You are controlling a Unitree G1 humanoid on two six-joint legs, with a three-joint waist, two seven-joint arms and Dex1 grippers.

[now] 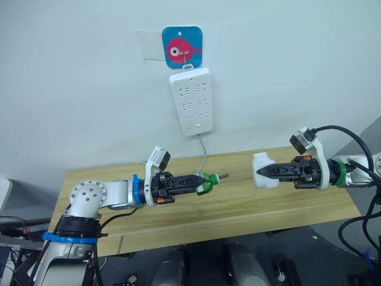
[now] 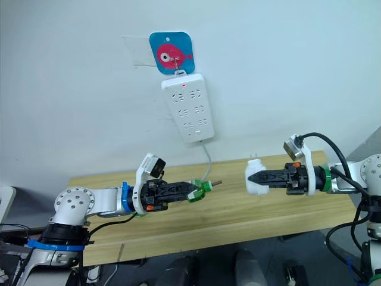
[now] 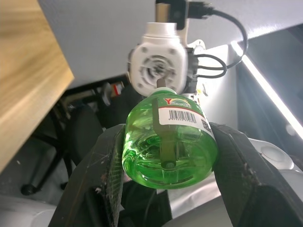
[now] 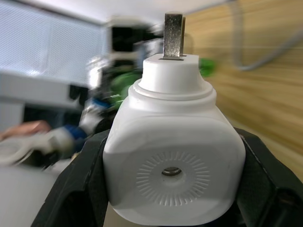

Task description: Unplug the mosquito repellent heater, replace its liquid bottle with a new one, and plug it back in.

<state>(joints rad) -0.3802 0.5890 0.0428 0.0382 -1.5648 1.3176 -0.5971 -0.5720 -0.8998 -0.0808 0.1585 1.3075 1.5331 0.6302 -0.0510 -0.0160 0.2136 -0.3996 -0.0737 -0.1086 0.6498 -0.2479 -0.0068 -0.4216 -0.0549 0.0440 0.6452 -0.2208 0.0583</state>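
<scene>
Left hand (image 1: 201,182) clenched on a green bottle (image 1: 206,182), held level above the wooden surface (image 1: 238,202) with its thin wick pointing right. Right hand (image 1: 260,172) grasping the white heater (image 1: 264,170), unplugged and held in the air over the right part of the surface, facing the bottle across a gap. Seemingly just pulled apart, the wick drawn out of the heater's round opening. Bottle of clear, glossy green plastic with a barcode label. Heater a smooth, rounded white block, fine ribs ringing its centre hole, two flat metal prongs on top. Long white strip (image 1: 191,101) hanging on the far wall under a blue fish hook (image 1: 182,51), sockets free.
</scene>
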